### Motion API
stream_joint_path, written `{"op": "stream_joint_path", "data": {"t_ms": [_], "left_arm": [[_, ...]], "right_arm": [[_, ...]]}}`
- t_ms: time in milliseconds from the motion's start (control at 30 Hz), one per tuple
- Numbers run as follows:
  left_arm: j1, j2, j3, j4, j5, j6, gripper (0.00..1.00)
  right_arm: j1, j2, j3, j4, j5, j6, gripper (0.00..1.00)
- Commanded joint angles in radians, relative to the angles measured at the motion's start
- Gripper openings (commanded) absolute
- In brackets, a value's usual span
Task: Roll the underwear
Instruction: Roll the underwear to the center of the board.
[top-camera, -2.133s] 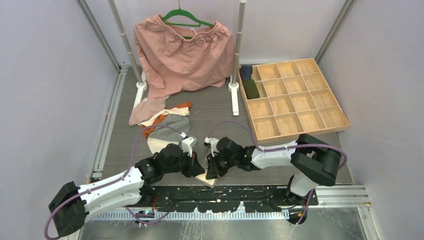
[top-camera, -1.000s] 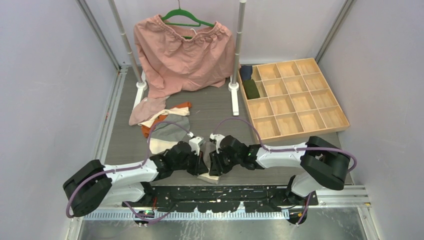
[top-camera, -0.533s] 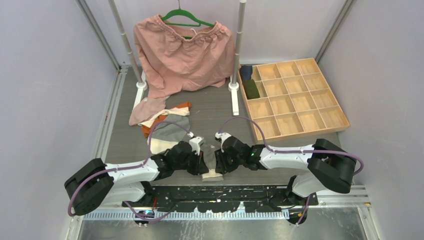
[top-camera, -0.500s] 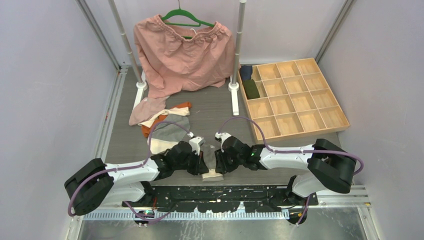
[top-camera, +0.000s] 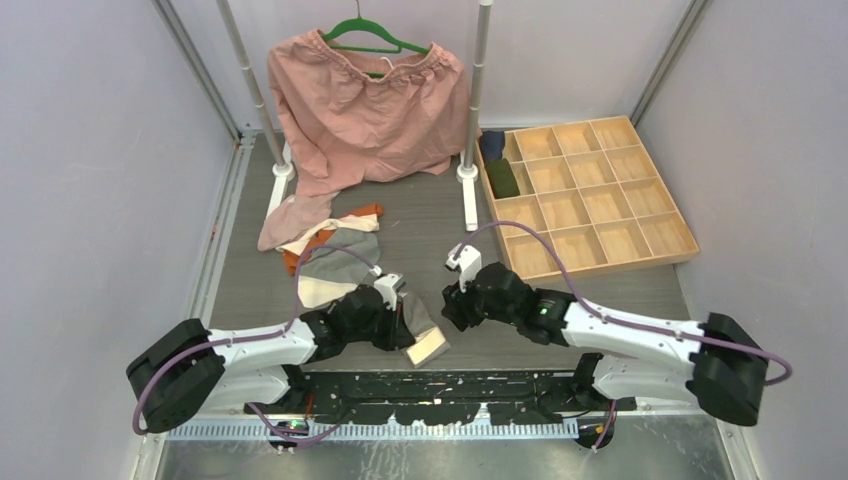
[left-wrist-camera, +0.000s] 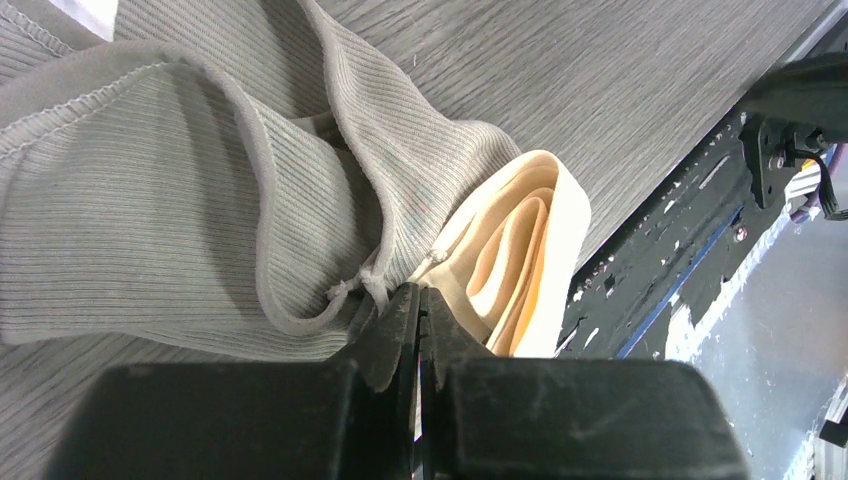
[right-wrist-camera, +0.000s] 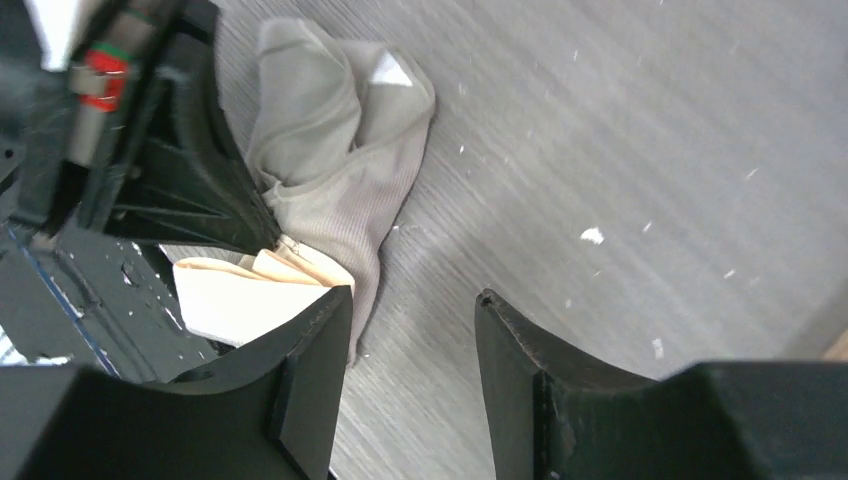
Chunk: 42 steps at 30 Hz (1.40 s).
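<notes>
Grey wood-grain surface (top-camera: 440, 215) carries the work at its near edge, close to the arm bases. On it the left pincer (left-wrist-camera: 420, 300) is pressed together on the hem of the grey underwear (left-wrist-camera: 150, 200), just where the ribbed cloth meets a cream fold (left-wrist-camera: 520, 250). Whether that cream is part of the same garment I cannot tell. The pinch looks meant to stop the bunched end springing loose. Just beside it the right pincer (right-wrist-camera: 412, 300) hangs over bare surface with jaws spread and nothing between them, probably placed to take a fresh hold. The grey piece lies crumpled and half-folded rather than tightly wound, so the roll seems unfinished. Farther back on the left lies a pile of other underwear (top-camera: 330, 250) in pink, cream, orange and grey. On the right a wooden tray (top-camera: 620, 240) holds two dark rolls (top-camera: 503, 178) in compartments along its left side, presumably where finished rolls go. Behind hangs a salmon garment (top-camera: 370, 110).
</notes>
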Motion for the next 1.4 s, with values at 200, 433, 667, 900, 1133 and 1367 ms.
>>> {"op": "stream_joint_path", "data": {"t_ms": [200,433,667,900,1133,1367], "left_arm": [[-0.003,0.001,-0.024,-0.067,-0.05,0.002,0.01],[-0.004,0.008,-0.021,-0.065,-0.055,0.004,0.01],[-0.004,0.028,-0.018,-0.057,-0.05,0.008,0.01],[-0.004,0.034,-0.016,-0.055,-0.05,0.008,0.01],[-0.004,0.05,-0.009,-0.048,-0.051,0.014,0.01],[-0.004,0.092,0.029,-0.051,-0.064,0.039,0.01]], "right_arm": [[0.004,-0.181,-0.042,-0.03,-0.225,-0.63,0.55],[0.092,-0.211,-0.121,-0.006,-0.379,-0.914,0.57],[0.22,-0.109,-0.128,0.086,-0.26,-1.061,0.62],[0.291,0.003,-0.134,0.17,-0.151,-1.153,0.7],[0.294,0.092,-0.133,0.221,-0.092,-1.223,0.72],[0.294,0.15,-0.116,0.184,-0.127,-1.232,0.69]]}}
